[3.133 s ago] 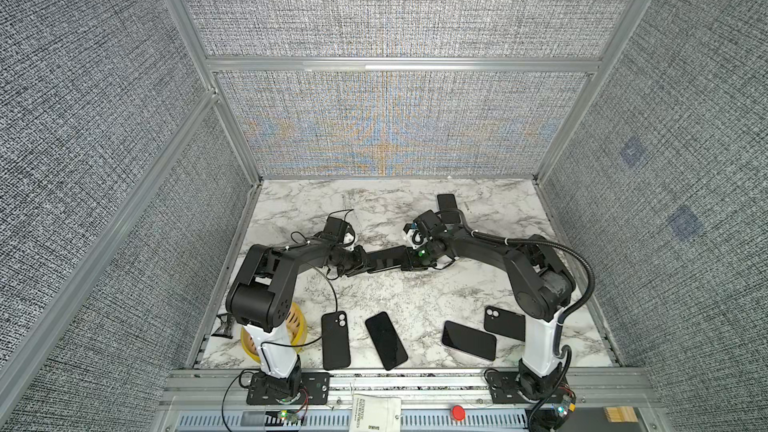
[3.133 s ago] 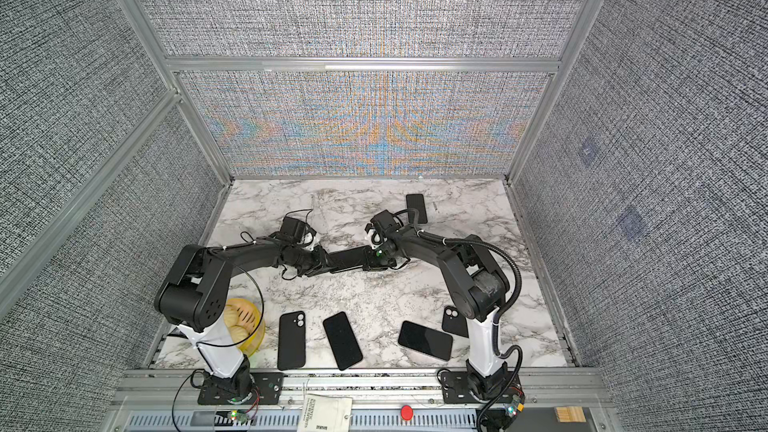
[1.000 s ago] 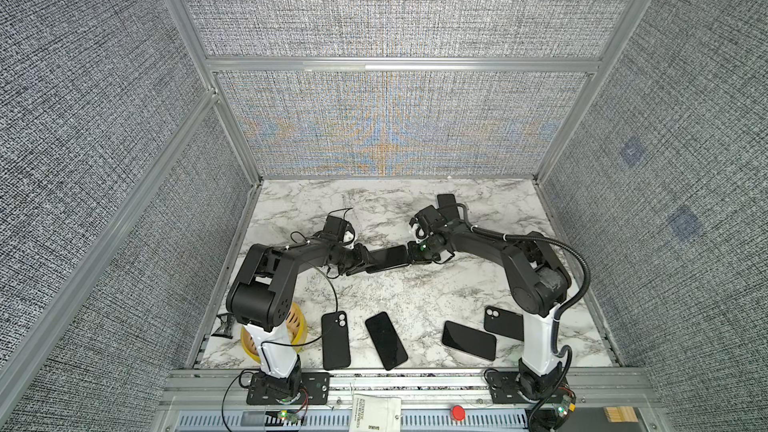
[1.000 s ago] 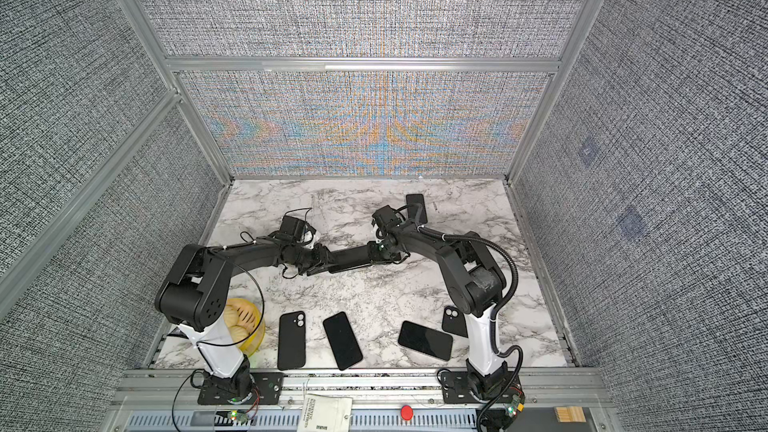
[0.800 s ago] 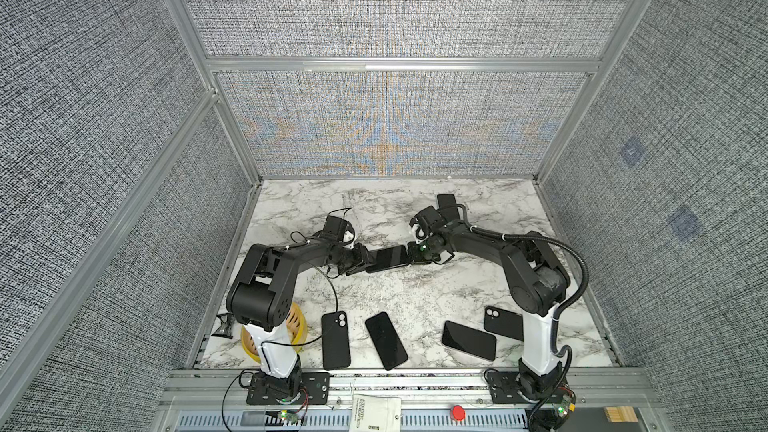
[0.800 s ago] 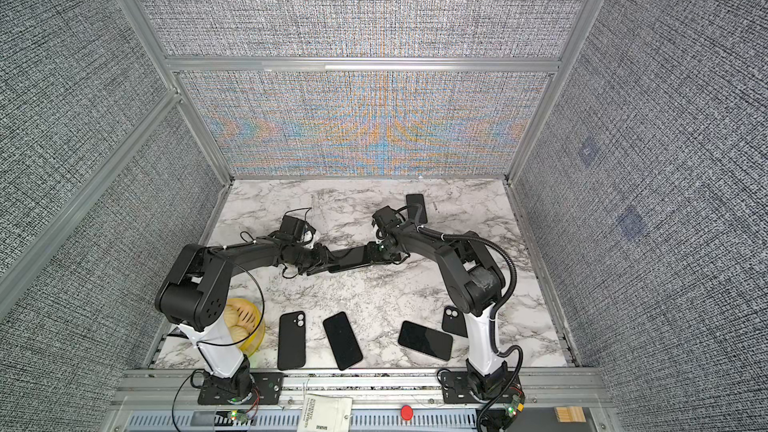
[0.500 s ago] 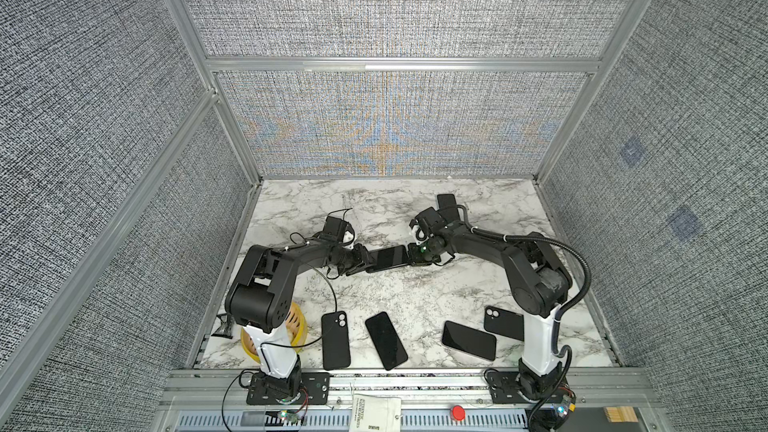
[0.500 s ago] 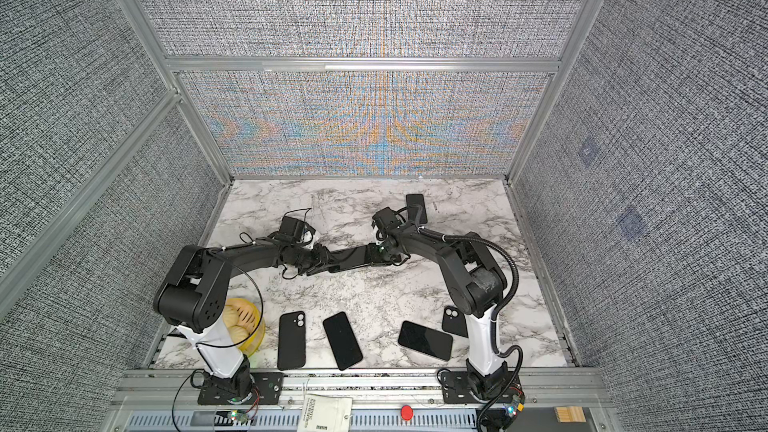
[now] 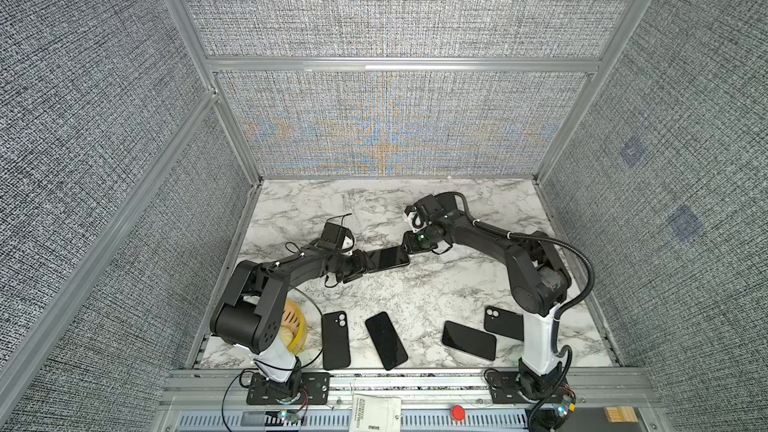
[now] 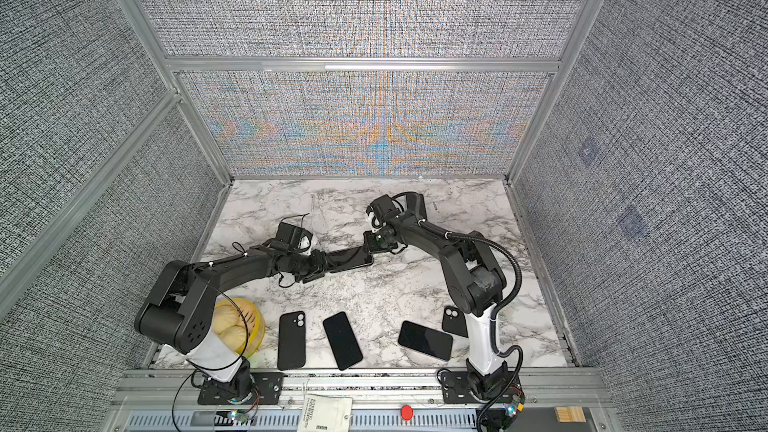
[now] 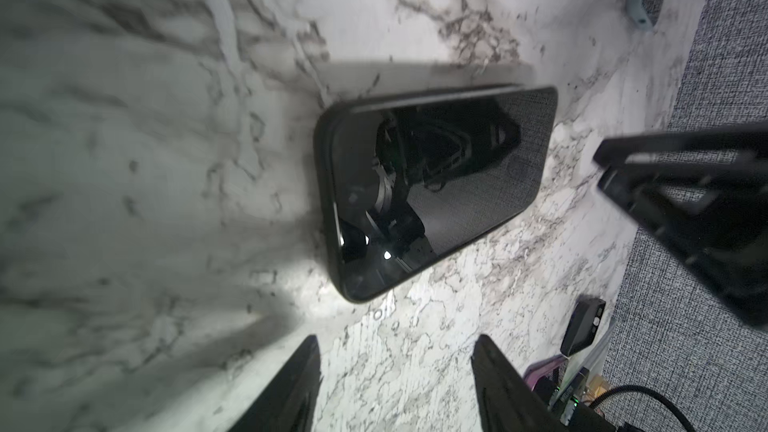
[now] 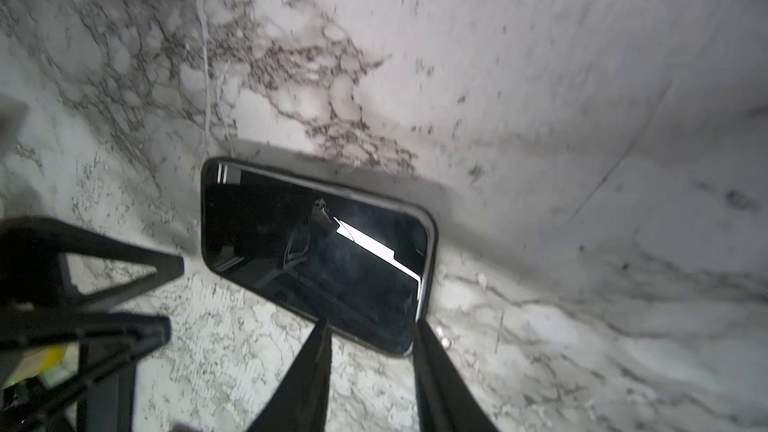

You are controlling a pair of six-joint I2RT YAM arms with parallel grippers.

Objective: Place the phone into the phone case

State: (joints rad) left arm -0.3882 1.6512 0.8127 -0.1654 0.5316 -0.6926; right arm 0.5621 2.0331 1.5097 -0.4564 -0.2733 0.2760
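Yellow tub [image 9: 297, 327]: one, sitting far left | left gripper [image 9: 365, 263]: hovering just beside the phone's end, both fingers [image 11: 297, 384] spread, pinching nothing | phone [image 9: 388, 258]: one, lying screen-up mid-table on marble table [image 9: 415, 297], between both grippers | right gripper [image 9: 408, 244]: fingers parted, straddling the phone's corner | front edge: four black slabs lying flat, namely camera-side-up slab [image 9: 336, 340], screen-up slab [image 9: 385, 340], second screen-up slab [image 9: 468, 340], second camera-side-up slab [image 9: 503, 323]

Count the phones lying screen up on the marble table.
3. The middle phone lies mid-table; the front centre phone and front right phone lie near the front edge. The right arm may hide others.
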